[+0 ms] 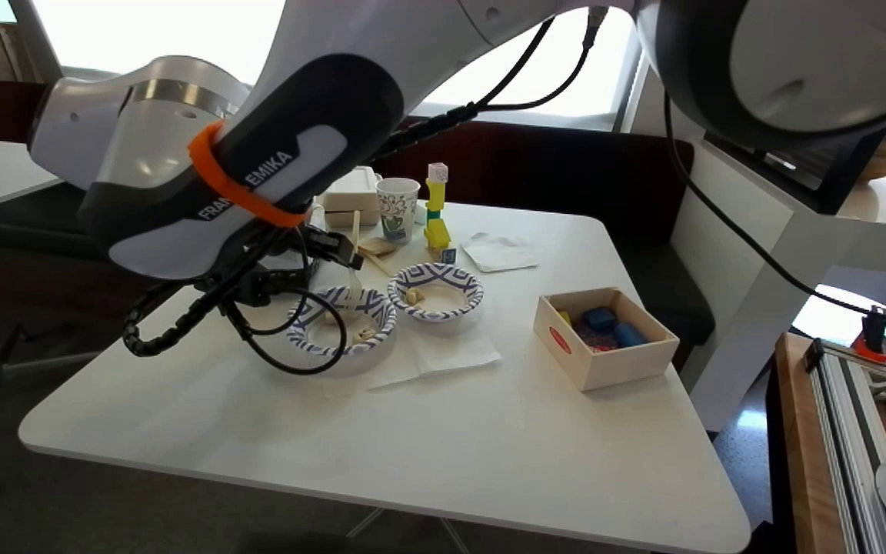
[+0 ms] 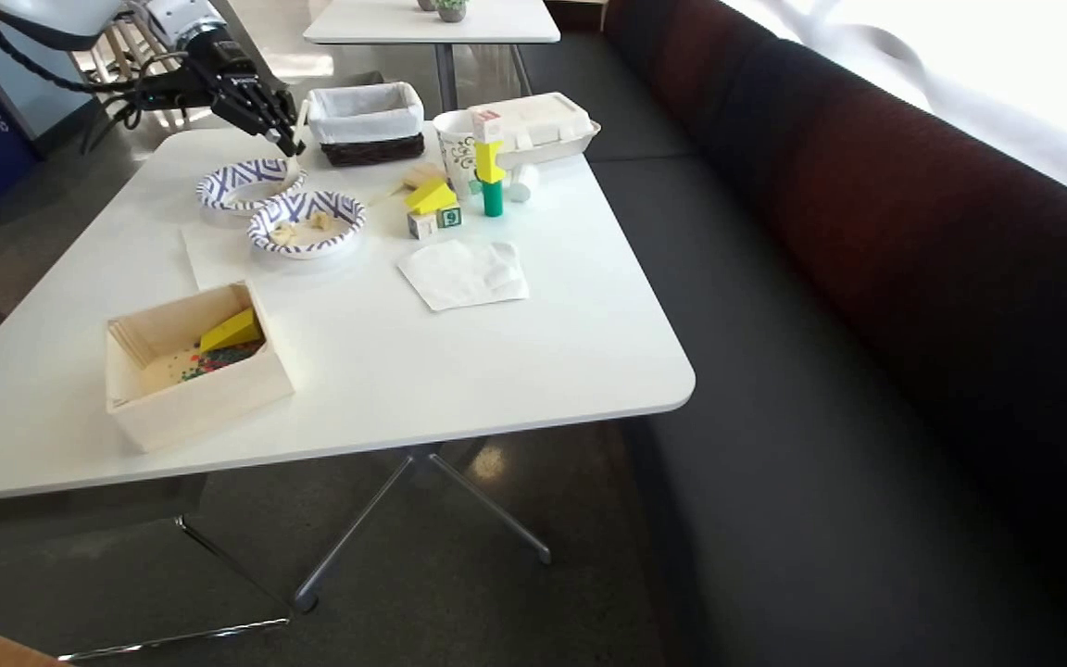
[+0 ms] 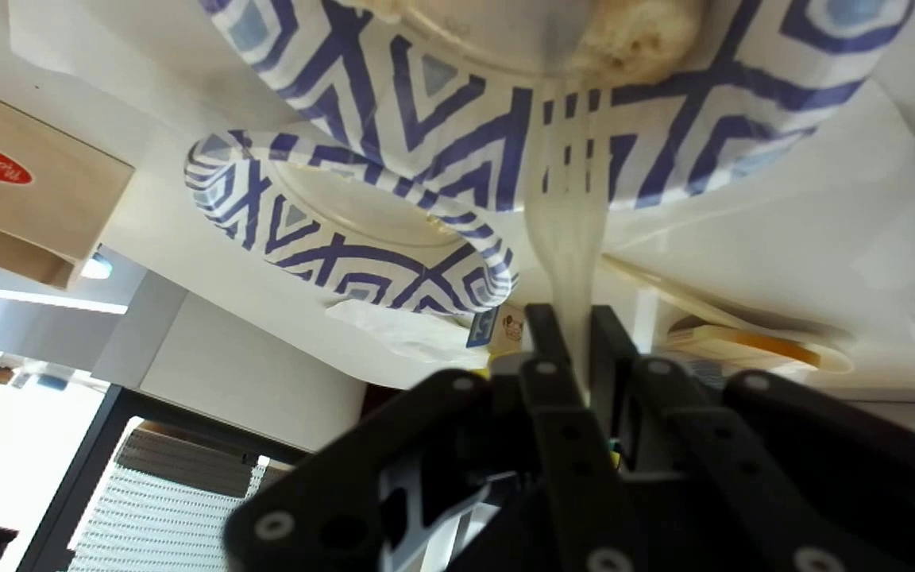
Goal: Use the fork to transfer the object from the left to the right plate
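Note:
My gripper (image 3: pixel 577 318) is shut on the handle of a pale plastic fork (image 3: pixel 570 214); the gripper also shows in both exterior views (image 1: pixel 357 261) (image 2: pixel 294 146). The fork (image 1: pixel 354 286) points tines down over the left plate (image 1: pixel 298 338), a patterned paper bowl (image 2: pixel 219 190) (image 3: pixel 434 119). Pale food pieces (image 1: pixel 364 335) (image 3: pixel 640 36) lie in it. The tines are beside one piece in the wrist view; I cannot tell whether they touch it. The right plate (image 1: pixel 475 296), a matching bowl (image 2: pixel 353 218) (image 3: pixel 346 266), holds pale pieces (image 1: pixel 414 295) (image 2: pixel 283 233).
A wooden box (image 1: pixel 604 346) with blocks stands at the right. Behind the bowls are a paper cup (image 1: pixel 398 208), a toy block stack (image 1: pixel 435 204), a wooden utensil (image 1: pixel 378 246) and a carton (image 2: pixel 533 125). A lined basket (image 2: pixel 367 116) stands near the gripper. Napkins (image 1: pixel 501 252) lie flat.

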